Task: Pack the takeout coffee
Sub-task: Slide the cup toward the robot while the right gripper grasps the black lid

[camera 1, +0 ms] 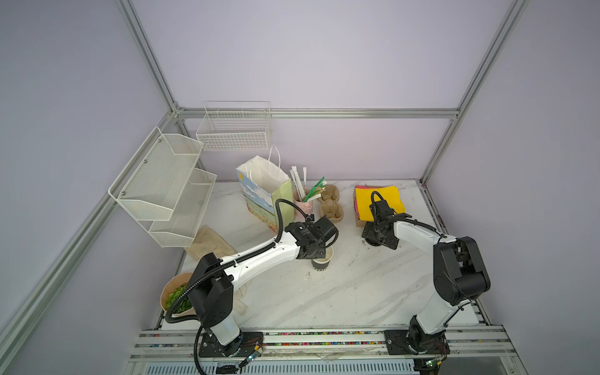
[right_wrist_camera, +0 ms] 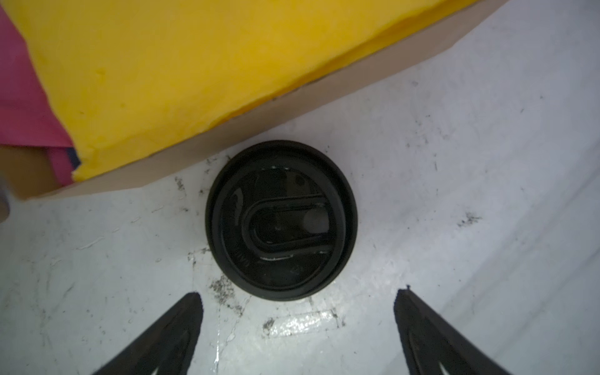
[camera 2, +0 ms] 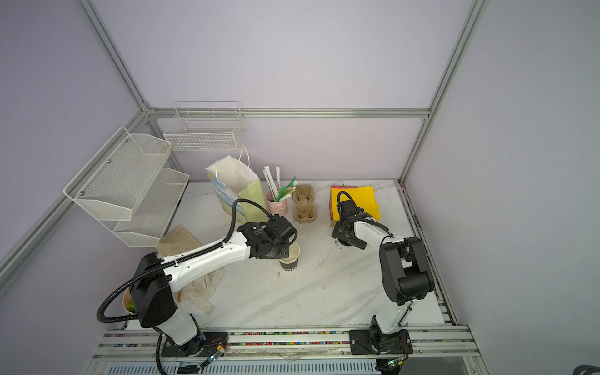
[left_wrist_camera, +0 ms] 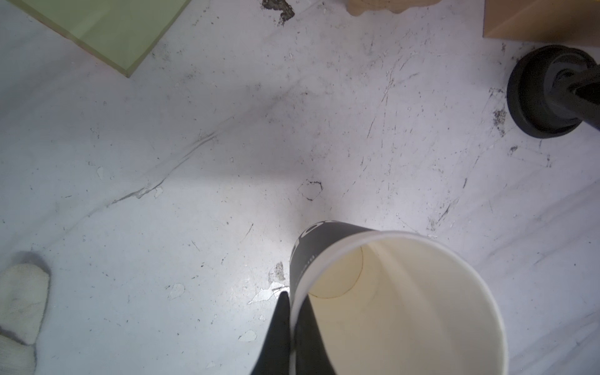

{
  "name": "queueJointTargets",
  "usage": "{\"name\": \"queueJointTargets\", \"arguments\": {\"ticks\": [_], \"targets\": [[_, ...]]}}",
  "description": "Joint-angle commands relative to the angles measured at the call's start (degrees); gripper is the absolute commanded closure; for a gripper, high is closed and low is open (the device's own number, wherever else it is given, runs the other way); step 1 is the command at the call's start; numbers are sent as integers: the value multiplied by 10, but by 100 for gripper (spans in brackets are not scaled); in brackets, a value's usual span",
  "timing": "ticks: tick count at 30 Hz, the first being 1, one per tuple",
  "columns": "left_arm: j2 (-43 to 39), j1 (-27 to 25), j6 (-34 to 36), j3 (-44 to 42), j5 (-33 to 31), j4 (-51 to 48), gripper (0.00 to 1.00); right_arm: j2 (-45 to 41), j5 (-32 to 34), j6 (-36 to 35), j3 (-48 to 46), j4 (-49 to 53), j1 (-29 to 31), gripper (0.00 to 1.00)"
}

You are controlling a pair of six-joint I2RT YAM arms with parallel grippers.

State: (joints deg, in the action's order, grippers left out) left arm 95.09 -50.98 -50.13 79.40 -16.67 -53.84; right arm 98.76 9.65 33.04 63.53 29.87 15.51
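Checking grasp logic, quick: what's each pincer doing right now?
Left pincer: closed on the cup rim.
Right pincer: open, empty, above the lid.

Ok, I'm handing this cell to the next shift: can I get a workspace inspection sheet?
Surface: marble-look tabletop, scuffed and chipped.
Job's things: black paper cup upright, lidless; black sip lid flat on the tabletop, apart from it.
Clutter: gift bag, pink cup of straws, pulp cup carrier, yellow paper stack, cloth, plant.
Hands: left hand shut on the cup's rim; right hand open above the lid.
Cables: black conduit loops over the left arm; no snag seen.
Surroundings: wire basket, mesh shelves on the walls.
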Motion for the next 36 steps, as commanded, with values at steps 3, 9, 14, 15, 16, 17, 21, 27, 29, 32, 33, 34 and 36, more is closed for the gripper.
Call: {"name": "queueJointTargets", "arguments": {"ticks": [3, 9, 14, 15, 16, 17, 21, 27, 29, 32, 33, 34, 36], "targets": [[-24, -16, -8, -32, -3, -1, 100, 14, 6, -7, 16, 16, -9, 7], [-20, -27, -7, -38, -5, 0, 100, 24, 9, -17, 22, 0, -11, 11], [-15, -35, -8, -43, -6, 1, 98, 31, -4, -24, 32, -17, -12, 14], [-14, -36, -8, -43, -6, 1, 97, 32, -6, -26, 33, -19, -12, 14], [-15, -37, -8, -45, -6, 1, 97, 34, -8, -27, 35, -20, -12, 14], [-15, -37, -9, -46, -6, 1, 96, 38, -8, -29, 37, -20, -12, 14], [-18, -39, -9, -51, -11, 3, 94, 55, -14, -32, 43, -20, -12, 14], [-19, -40, -8, -59, -13, 7, 91, 64, -9, -33, 45, -21, -12, 14], [-19, -40, -8, -61, -13, 8, 90, 65, -8, -32, 43, -23, -12, 14], [-21, -40, -8, -64, -18, 10, 88, 70, -11, -34, 44, -26, -12, 17], [-23, -40, -7, -65, -20, 10, 87, 71, -11, -34, 44, -28, -13, 17], [-25, -40, -6, -67, -22, 11, 85, 72, -14, -34, 43, -30, -12, 17], [-29, -40, -6, -69, -25, 12, 84, 74, -14, -36, 45, -32, -12, 17]]}}
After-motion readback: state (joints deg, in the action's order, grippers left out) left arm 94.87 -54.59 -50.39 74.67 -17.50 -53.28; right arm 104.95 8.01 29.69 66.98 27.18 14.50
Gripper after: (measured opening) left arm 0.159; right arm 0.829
